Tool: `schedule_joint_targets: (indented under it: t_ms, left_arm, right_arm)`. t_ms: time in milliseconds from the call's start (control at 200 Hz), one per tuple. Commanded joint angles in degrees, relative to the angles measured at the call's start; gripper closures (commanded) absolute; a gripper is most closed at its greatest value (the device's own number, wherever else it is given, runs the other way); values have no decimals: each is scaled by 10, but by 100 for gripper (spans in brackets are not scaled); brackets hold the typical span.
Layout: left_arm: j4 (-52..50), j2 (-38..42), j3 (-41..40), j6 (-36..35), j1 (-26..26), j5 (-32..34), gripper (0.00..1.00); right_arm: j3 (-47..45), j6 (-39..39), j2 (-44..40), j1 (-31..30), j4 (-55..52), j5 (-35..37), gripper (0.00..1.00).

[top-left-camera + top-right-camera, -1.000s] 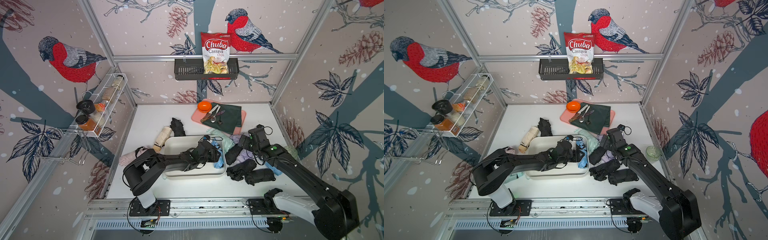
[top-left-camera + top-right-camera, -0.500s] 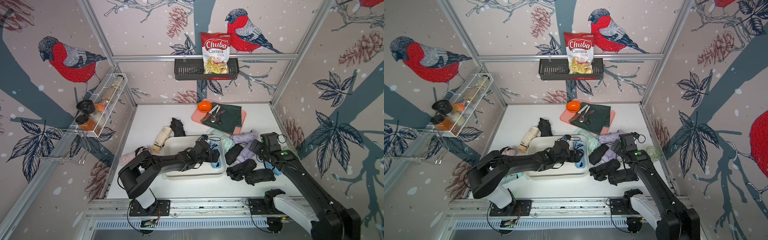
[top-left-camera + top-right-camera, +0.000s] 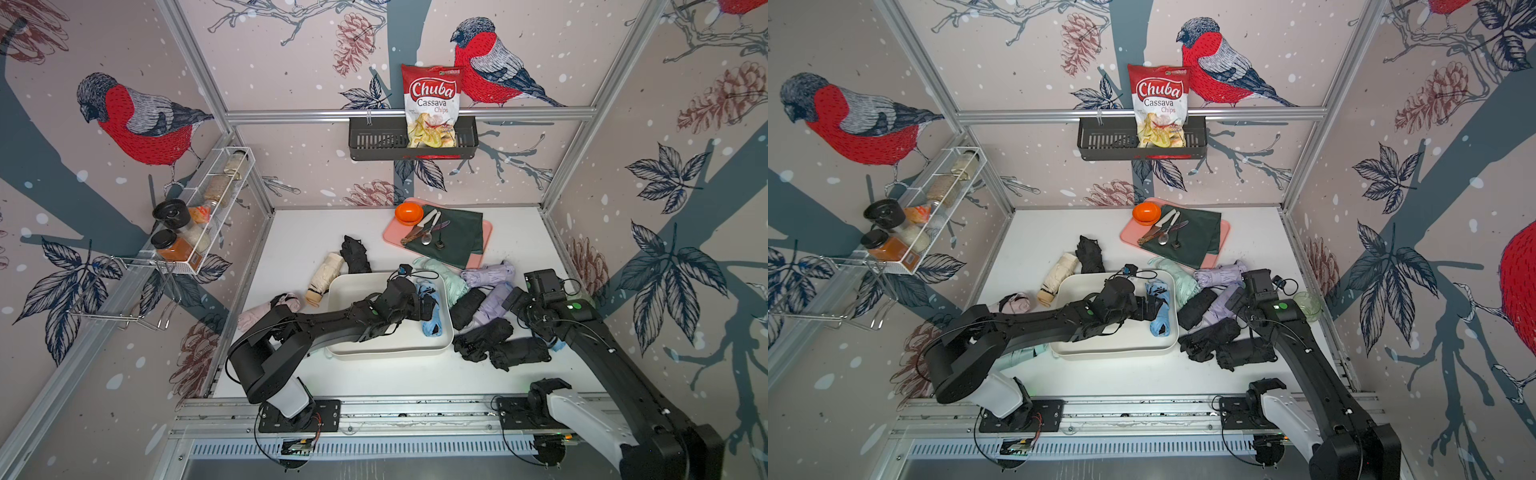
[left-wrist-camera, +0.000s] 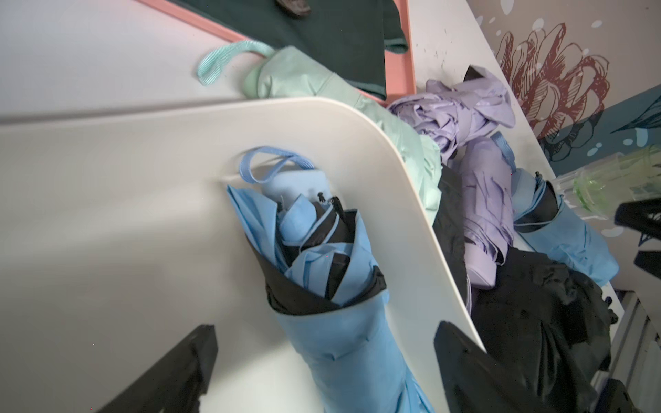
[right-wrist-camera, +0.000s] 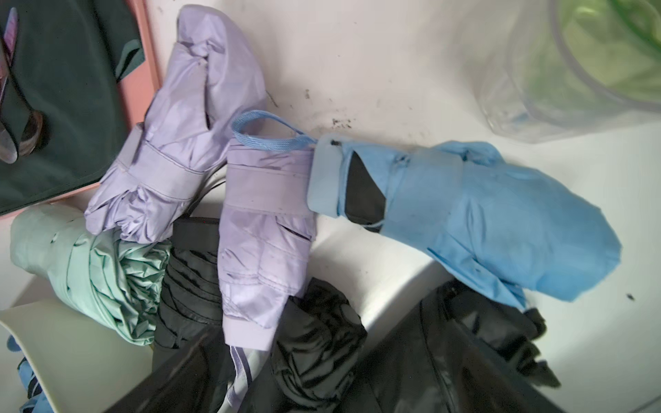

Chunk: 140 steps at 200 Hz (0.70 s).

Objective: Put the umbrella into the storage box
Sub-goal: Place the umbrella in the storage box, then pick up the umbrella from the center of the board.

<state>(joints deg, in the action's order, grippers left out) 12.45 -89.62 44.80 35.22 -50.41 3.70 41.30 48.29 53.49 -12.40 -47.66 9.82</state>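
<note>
A light-blue folded umbrella (image 3: 432, 328) (image 3: 1158, 326) (image 4: 322, 286) lies inside the cream-white storage box (image 3: 386, 353) (image 3: 1113, 351) (image 4: 143, 178), along its right wall. My left gripper (image 3: 428, 305) (image 3: 1152, 307) (image 4: 325, 332) hangs over it, open, one finger on each side and apart from the fabric. To the right, my right gripper (image 3: 517, 299) (image 3: 1237, 297) is open above a pile of umbrellas on the table: two lilac (image 5: 186, 143) (image 5: 264, 232), one blue (image 5: 483, 214), one mint (image 5: 89, 264) and black ones (image 5: 314, 339).
More folded umbrellas lie left of and behind the box: cream (image 3: 324, 276), black (image 3: 355, 259), pink (image 3: 270, 309). Behind stands a pink tray (image 3: 486, 232) with a green cloth, cutlery and an orange bowl. A clear cup (image 3: 1306, 305) sits by the right wall.
My left gripper has opened and let the blue umbrella go in the box. The right arm moved a little to the right and toward the front over the pile and is still moving.
</note>
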Motion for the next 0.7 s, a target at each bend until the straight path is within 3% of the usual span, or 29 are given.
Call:
schedule_joint_targets:
  t_ms: [0, 185, 310, 495, 695]
  left_arm:
    - [-10, 22, -6, -28, 3, 47, 2]
    - [-9, 53, -15, -43, 14, 81, 2]
    - [-8, 67, -17, -50, 15, 106, 2]
    - [-10, 73, -17, -56, 21, 124, 1]
    - [-14, 81, -16, -53, 27, 137, 1]
  right_arm:
    - [-7, 60, -17, 0, -64, -2, 0]
    - [-45, 107, -39, 1, -73, -53, 0]
    - [-55, 129, -48, 1, -100, -51, 0]
    - [-84, 166, -82, 3, -94, -60, 10]
    - [-126, 180, -88, 4, -53, -92, 11]
